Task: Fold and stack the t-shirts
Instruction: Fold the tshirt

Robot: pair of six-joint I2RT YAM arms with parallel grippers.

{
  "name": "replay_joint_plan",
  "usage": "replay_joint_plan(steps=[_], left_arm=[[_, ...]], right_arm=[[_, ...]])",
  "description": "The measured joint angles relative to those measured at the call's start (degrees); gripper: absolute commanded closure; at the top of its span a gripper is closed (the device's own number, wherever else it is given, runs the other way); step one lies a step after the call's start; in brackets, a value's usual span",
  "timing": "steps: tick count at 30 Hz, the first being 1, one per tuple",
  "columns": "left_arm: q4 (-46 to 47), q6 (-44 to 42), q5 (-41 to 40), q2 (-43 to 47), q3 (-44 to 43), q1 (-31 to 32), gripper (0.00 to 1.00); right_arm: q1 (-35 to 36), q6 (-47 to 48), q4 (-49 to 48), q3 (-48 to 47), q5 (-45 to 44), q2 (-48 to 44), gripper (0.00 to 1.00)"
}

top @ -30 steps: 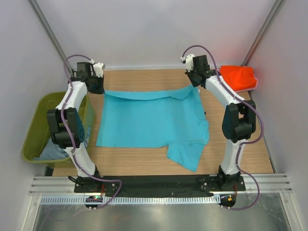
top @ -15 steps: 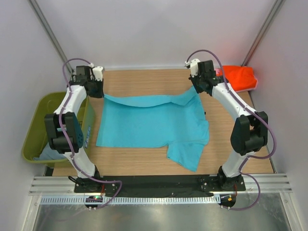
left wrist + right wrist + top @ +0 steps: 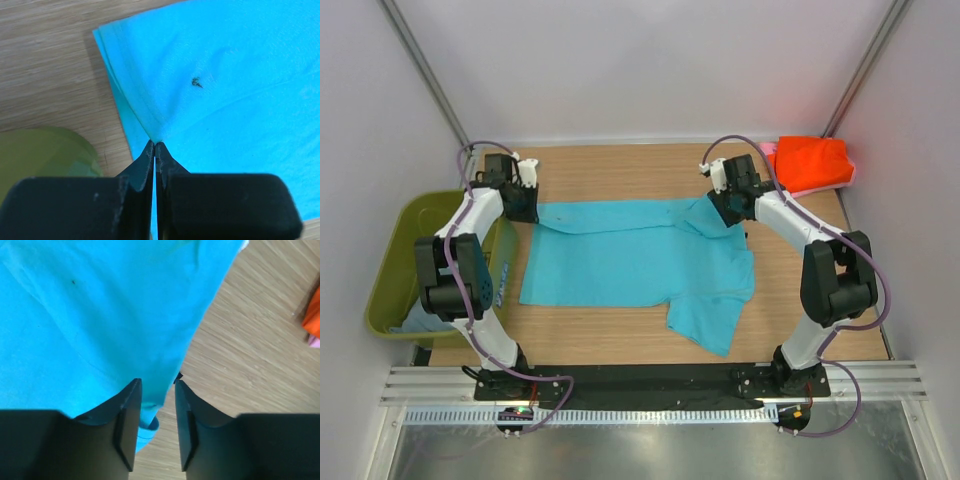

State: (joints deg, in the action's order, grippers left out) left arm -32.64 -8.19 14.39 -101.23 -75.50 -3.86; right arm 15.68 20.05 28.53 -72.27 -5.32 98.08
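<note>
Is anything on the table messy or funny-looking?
Yes. The turquoise t-shirt lies lopsided: one sleeve pokes out crookedly at its near right corner, and its far edge is rumpled. In the left wrist view there is also a small dark speck on the cloth.

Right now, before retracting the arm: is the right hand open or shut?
Open: the right hand shows fingers apart in its wrist view, turquoise t-shirt loose between them.
</note>
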Motion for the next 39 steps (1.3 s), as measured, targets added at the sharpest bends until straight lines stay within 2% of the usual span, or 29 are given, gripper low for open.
replay_joint_plan(steps=[1, 4, 9, 13, 17, 21, 24, 29, 39], left_arm=[[-0.1, 0.2, -0.1, 0.0, 0.1, 0.0, 1.0], [0.0, 0.5, -0.3, 0.0, 0.1, 0.0, 1.0], [0.1, 1.5, -0.2, 0.0, 0.1, 0.1, 1.0], [0.2, 2.2, 0.0, -0.2, 0.1, 0.5, 1.0], [0.3, 3.1, 0.2, -0.3, 0.1, 0.9, 0.96], [0.3, 3.5, 0.2, -0.3, 0.1, 1.3, 0.92], [0.3, 3.7, 0.2, -0.4, 0.1, 1.3, 0.96], [0.7, 4.3, 0.2, -0.9, 0.1, 1.3, 0.96], [0.8, 4.7, 0.2, -1.9, 0.1, 1.3, 0.97]], right_arm=[[0.0, 0.4, -0.1, 0.1, -0.8, 0.0, 0.41], [0.2, 1.9, -1.2, 0.1, -2.7, -0.6, 0.36], [3.1, 6.4, -1.3, 0.0, -2.8, -4.4, 0.46], [7.4, 8.7, -0.6, 0.2, 3.3, -5.2, 0.54], [9.3, 8.7, 0.3, 0.8, 10.4, -3.3, 0.55], [9.3, 9.1, 0.4, 0.6, 13.2, 1.2, 0.61], [9.2, 9.8, 0.7, -1.4, 14.2, 6.6, 0.61], [9.2, 10.1, 0.6, -5.5, 14.5, 12.5, 0.61], [8.9, 11.1, -0.1, -7.1, 12.4, 13.8, 0.6]])
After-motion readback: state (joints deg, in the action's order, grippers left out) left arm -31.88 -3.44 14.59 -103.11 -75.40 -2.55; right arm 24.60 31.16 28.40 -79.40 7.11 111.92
